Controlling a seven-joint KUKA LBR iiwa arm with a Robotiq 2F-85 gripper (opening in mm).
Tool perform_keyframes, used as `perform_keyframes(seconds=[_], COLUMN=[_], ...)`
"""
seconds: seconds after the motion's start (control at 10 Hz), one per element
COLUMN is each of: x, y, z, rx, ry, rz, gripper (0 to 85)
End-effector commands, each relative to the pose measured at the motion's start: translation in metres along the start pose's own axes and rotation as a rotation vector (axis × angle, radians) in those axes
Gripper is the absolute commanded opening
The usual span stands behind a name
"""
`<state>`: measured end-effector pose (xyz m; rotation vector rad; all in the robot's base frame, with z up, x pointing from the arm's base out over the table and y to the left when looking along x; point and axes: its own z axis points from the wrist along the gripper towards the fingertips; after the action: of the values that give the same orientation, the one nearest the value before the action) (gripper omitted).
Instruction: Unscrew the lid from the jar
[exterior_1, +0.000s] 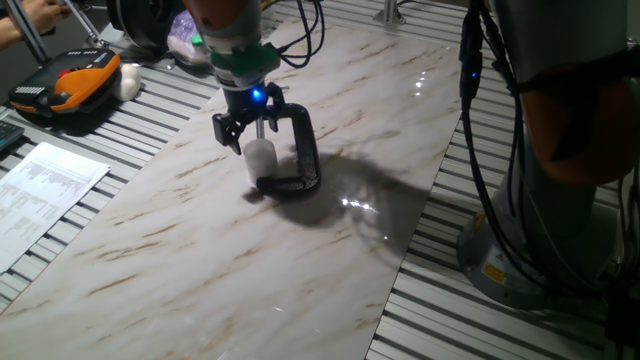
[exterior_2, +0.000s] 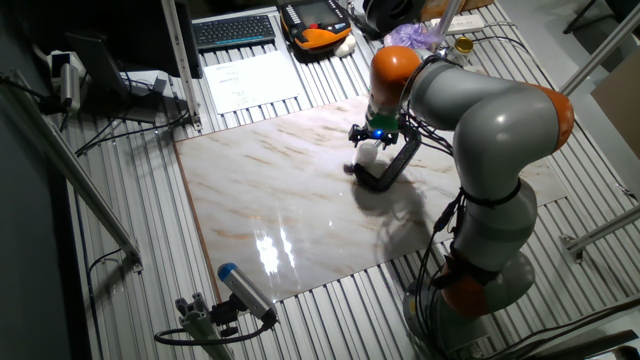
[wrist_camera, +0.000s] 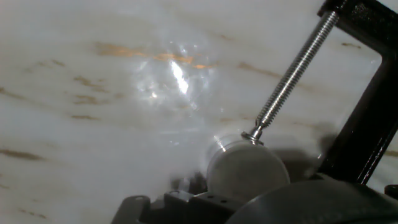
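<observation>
The tiny clear cylindrical plastic jar (exterior_1: 261, 157) stands on the pale marble-patterned tabletop (exterior_1: 200, 260), pinned inside the black C-clamp with a metal screw (exterior_1: 300, 150), whose threaded rod runs off toward one o'clock in the hand view. Its small round translucent whitish plastic lid (wrist_camera: 247, 169) is on the jar and faces the hand camera. The black two-finger gripper (exterior_1: 247, 128) hangs just above the lid with its fingers apart, one each side of it at nine and three o'clock, and grips nothing. I judge this the approach before the grasp. Next it would need to lower, pinch the lid's rim squarely, then twist while the clamp holds the jar.
</observation>
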<state>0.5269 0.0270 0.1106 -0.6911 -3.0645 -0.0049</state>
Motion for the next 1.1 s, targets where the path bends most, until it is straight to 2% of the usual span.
perform_keyframes(seconds=[0.0,0.4,0.5,0.7,1.0], x=[0.0005,0.0012,0.0013,0.0015,0.0017], y=[0.0001,-0.0004,-0.0005,-0.0003,-0.0006], z=[0.0000,0.0003,0.0005,0.0010,0.0010], rx=[-0.010,-0.013,-0.017,-0.026,-0.017], ry=[-0.001,0.000,0.001,0.003,0.000], rz=[1.044,1.084,1.104,1.113,1.114], gripper=[85.0,85.0,68.0,68.0,68.0])
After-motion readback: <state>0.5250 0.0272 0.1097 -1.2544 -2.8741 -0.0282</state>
